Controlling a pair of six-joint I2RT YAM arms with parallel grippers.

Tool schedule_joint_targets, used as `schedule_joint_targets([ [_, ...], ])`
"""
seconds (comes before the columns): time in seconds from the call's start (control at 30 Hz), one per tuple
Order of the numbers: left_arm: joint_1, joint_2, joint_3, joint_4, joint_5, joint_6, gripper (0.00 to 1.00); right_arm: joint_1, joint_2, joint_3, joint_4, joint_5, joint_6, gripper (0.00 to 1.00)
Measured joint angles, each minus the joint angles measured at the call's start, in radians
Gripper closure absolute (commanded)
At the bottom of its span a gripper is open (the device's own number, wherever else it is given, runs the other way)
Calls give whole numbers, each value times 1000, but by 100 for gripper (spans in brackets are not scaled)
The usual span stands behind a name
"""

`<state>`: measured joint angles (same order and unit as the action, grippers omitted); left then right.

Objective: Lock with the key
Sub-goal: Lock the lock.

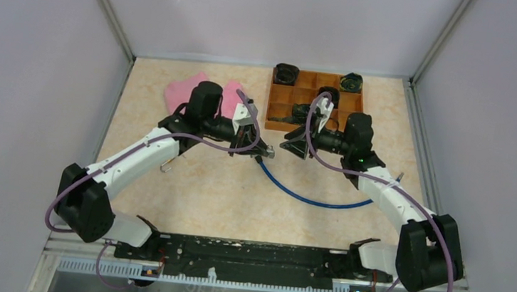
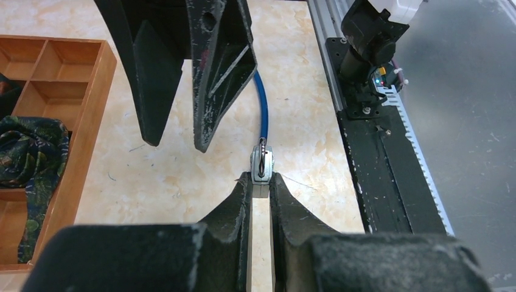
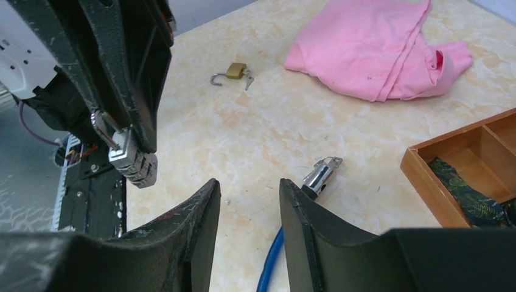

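1. While both arms meet over the middle of the counter (image 1: 222,200), the view from above shows the left end effector (image 1: 261,148) and right end effector (image 1: 291,146) tip to tip, near each other but apart. A blue cable (image 1: 308,197) starts just under the left one and curls off toward the right arm. What the left one carries is too small to tell from here.

2. From the left wrist, its fingers (image 2: 234,207) are clamped on a small silver lock (image 2: 261,173). The wire shackle points at the right end effector, which hangs just beyond without touching it.

3. From the right wrist, the right fingers (image 3: 204,225) stand apart with nothing between them. The silver lock sits up and to their left.
   - The cable's chrome end lies loose on the counter just ahead.
   - A brass padlock (image 3: 234,70) lies well beyond, near a pink cloth (image 3: 377,48). Its shackle is swung open and a key (image 3: 248,80) is at its side.
   - This looks to me like the lining-up step: one arm steadies a lock while the other comes in empty.
   - That key is the only one I can see, but the next move probably calls for a fine pinch on the silver lock.
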<state>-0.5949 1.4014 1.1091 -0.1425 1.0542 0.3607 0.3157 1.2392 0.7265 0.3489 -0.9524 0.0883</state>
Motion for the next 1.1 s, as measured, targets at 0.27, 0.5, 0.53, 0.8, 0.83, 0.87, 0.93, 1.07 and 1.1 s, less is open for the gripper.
schedule_joint_targets([
  [0.27, 2, 0, 0, 30, -35, -106, 100, 5, -16, 0, 8, -102, -21, 49],
  [0.5, 2, 0, -16, 145, -29, -323, 100, 15, -35, -12, 41, -156, -13, 43],
  [0.53, 2, 0, -27, 166, -29, -356, 100, 16, -43, -21, 49, -165, -10, 42],
  [0.8, 2, 0, -46, 226, -29, -510, 100, 16, -66, -33, 52, -199, 13, 39],
  [0.83, 2, 0, -46, 233, -29, -525, 100, 16, -66, -32, 46, -200, 13, 39],
  [0.87, 2, 1, -46, 238, -29, -537, 100, 16, -66, -32, 38, -201, 13, 39],
  [0.93, 2, 2, -47, 246, -27, -561, 100, 16, -66, -29, 17, -203, 12, 38],
  [1.07, 2, 4, -52, 259, -24, -592, 100, 16, -66, -18, -14, -208, 12, 37],
  [1.1, 2, 4, -54, 260, -23, -597, 100, 16, -66, -17, -16, -209, 12, 37],
])
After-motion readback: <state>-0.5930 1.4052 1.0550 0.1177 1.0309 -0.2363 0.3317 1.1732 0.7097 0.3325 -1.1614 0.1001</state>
